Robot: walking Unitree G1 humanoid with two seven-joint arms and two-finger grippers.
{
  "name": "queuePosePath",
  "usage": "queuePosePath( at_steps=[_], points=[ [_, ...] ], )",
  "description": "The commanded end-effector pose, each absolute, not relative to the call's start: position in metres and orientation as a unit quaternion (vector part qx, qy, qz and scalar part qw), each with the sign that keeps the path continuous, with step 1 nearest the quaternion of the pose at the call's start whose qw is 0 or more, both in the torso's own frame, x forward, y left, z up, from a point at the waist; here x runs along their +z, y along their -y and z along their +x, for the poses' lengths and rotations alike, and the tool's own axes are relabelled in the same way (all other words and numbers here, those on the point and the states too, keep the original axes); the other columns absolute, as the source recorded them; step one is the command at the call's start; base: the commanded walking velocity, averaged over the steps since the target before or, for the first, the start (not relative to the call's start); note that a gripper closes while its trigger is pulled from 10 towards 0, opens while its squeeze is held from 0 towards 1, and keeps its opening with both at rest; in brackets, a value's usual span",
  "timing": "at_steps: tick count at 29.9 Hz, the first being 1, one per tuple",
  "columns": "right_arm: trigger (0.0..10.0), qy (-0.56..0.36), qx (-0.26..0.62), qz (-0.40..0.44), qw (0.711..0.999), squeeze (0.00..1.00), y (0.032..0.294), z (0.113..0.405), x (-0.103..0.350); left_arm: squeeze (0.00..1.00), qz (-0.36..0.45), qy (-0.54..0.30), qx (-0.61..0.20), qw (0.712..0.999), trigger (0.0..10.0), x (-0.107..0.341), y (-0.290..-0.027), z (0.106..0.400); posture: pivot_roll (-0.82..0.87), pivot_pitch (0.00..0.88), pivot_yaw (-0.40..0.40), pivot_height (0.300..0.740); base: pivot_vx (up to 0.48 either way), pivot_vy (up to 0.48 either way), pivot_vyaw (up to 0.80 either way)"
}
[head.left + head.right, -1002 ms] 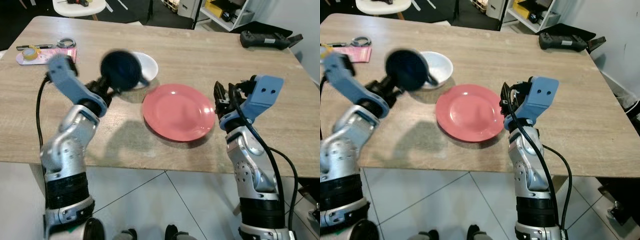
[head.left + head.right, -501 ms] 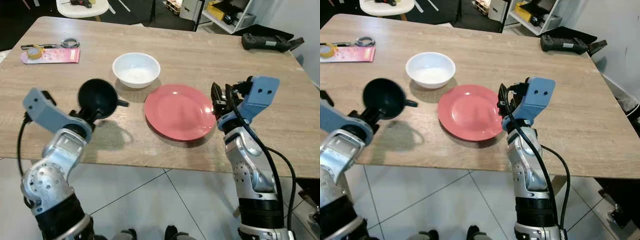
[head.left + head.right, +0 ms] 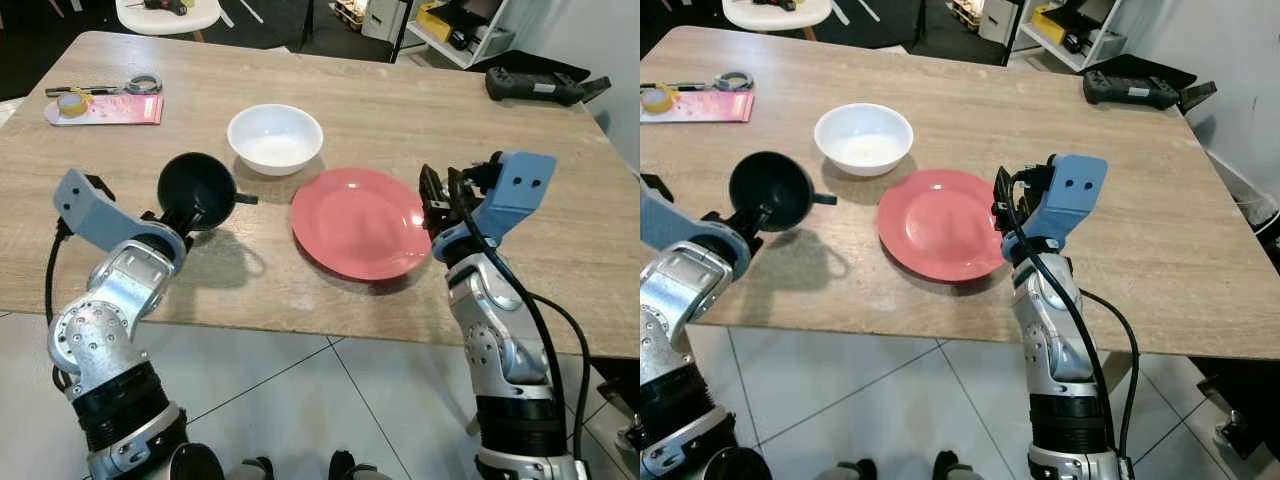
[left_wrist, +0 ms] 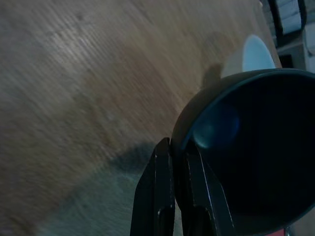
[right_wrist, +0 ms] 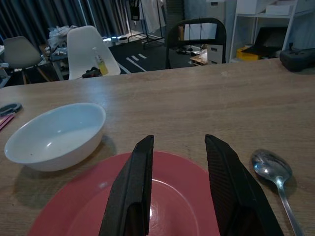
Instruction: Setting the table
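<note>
Dark cup (image 3: 196, 191) — tilted so its open mouth faces up toward the head camera — is held above the wooden table (image 3: 400, 110) by the left gripper (image 4: 177, 162), whose two black fingers (image 4: 160, 196) pinch the cup's rim, one outside the wall and one inside. The cup hangs over the near left part of the table, with its shadow on the wood below, and its small handle points toward the red plate (image 3: 360, 222). That plate lies flat near the table's front edge, with the white bowl (image 3: 274, 138) just behind it to the left, close but apart. The right gripper (image 5: 177, 191) hovers at the plate's right edge, its fingers spread with nothing between them. A spoon (image 5: 275, 172) lies on the table just beside the plate — seen past the right gripper. A pink card with tape and scissors (image 3: 100, 100) sits at the far left, and a black controller (image 3: 540, 80) at the far right.
</note>
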State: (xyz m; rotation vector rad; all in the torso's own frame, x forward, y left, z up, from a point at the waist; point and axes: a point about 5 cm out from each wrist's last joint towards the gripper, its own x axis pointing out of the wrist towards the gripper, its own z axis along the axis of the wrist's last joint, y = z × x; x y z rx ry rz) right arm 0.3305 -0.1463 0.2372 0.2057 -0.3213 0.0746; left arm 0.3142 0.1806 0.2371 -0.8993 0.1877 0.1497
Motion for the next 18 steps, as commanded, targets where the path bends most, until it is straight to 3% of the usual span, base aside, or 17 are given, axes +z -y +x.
queuePosePath(
  at_steps=[1,2,3,4,6,7,18],
  points=[
    [10.0,0.154,0.025,0.104,0.982,0.0,0.1515,0.3291,0.233,0.8,-0.434,-0.099,0.071,0.893,10.0,0.235,-0.1805,0.3146,0.09,0.187,-0.003,0.74,0.0,0.0,0.0],
    [10.0,0.154,0.025,0.104,0.982,0.0,0.1512,0.3291,0.2332,0.8,-0.433,-0.1,0.069,0.893,10.0,0.2352,-0.1802,0.3145,0.09,0.187,-0.003,0.74,0.0,0.0,0.0],
    [10.0,0.154,0.025,0.104,0.982,0.0,0.1513,0.3292,0.2332,0.27,-0.433,-0.1,0.068,0.893,10.0,0.2353,-0.1801,0.3146,0.09,0.187,-0.003,0.74,0.0,0.0,0.0],
    [10.0,0.154,0.025,0.104,0.982,0.0,0.1514,0.3293,0.233,0.0,-0.43,-0.1,0.068,0.894,10.0,0.2355,-0.1803,0.3146,0.09,0.187,-0.003,0.74,0.0,0.0,0.0],
    [10.0,0.154,0.025,0.104,0.982,0.0,0.1515,0.3293,0.233,0.0,-0.429,-0.098,0.063,0.896,10.0,0.2358,-0.18,0.3144,0.09,0.187,-0.003,0.74,0.0,0.0,0.0],
    [10.0,0.154,0.025,0.104,0.982,0.0,0.1515,0.3293,0.2331,1.0,-0.429,-0.098,0.062,0.896,10.0,0.2355,-0.1803,0.3142,0.09,0.189,-0.005,0.74,0.0,0.0,0.0],
    [10.0,0.153,0.025,0.105,0.982,0.0,0.1513,0.3289,0.233,1.0,-0.419,-0.109,0.063,0.899,10.0,0.2282,-0.1814,0.315,0.09,0.189,-0.006,0.74,0.0,0.0,0.0]
  ],
)
